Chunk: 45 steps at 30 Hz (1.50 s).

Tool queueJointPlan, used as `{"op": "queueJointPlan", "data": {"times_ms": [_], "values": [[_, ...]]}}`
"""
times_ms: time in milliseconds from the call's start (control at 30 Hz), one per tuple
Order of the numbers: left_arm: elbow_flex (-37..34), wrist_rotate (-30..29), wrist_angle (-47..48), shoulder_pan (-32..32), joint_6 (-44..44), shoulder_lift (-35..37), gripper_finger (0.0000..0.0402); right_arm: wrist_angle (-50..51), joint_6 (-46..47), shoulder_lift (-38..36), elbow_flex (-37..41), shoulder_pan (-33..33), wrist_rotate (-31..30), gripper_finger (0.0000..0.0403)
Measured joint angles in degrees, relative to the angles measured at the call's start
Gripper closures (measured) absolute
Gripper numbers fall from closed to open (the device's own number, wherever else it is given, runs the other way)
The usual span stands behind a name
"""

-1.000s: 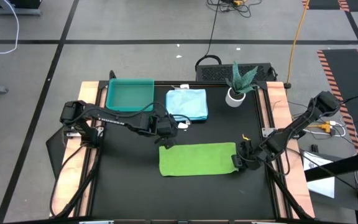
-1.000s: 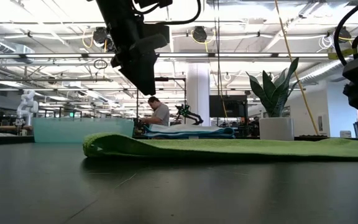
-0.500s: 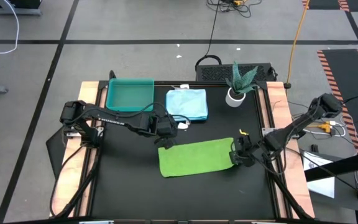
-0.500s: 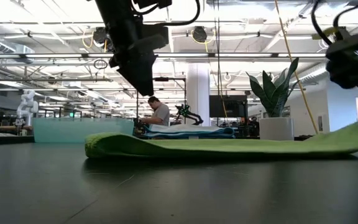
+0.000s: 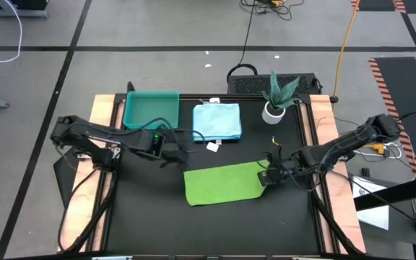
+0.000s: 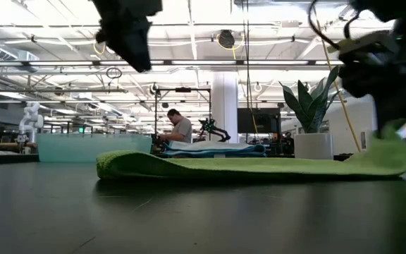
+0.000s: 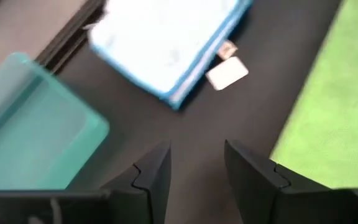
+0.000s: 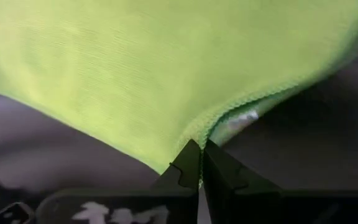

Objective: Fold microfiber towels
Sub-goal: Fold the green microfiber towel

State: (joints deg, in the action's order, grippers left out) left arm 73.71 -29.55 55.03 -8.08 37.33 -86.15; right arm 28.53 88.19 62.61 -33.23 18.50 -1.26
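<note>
Right gripper [image 8: 199, 163] clamped on green towel [image 5: 222, 183] edge, lifted off black table [image 5: 215, 224]; left gripper [image 7: 194, 168] parted, empty, bare tabletop beneath.

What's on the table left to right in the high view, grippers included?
Left gripper → green towel → right gripper, shut on the green towel's edge. Along the far side: teal tray → folded pale blue towel → potted plant.

Overhead and table-level cameras share the green towel [image 5: 224, 183]; wrist cameras look close.
</note>
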Motion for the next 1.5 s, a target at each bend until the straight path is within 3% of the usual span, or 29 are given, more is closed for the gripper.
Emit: {"op": "queueJointPlan", "data": {"times_ms": [167,467,733,1133,1500], "values": [[-0.02,-1.93,6.78,-2.5,6.34,0.68,0.025,-3.67,-10.25,3.95,-3.34,-5.51,3.22,0.0403],[-3.94,-0.04,8.0,-7.03,15.38,-0.16,0.025,0.35,-29.73,14.66,-20.59,-10.84,6.33,0.0403],[-4.63,0.17,8.9,-10.27,19.35,0.09,0.025,-0.08,-39.98,28.28,-31.95,-12.13,15.44,0.0403],[-4.65,1.05,22.63,-13.16,29.49,0.09,0.025,-6.93,-51.65,44.9,-49.89,-12.17,25.33,0.0403],[-6.69,1.46,22.81,-13.42,31.65,0.09,0.025,-16.32,-52.9,51.44,-51.52,-12.35,29.54,0.0403]]}}
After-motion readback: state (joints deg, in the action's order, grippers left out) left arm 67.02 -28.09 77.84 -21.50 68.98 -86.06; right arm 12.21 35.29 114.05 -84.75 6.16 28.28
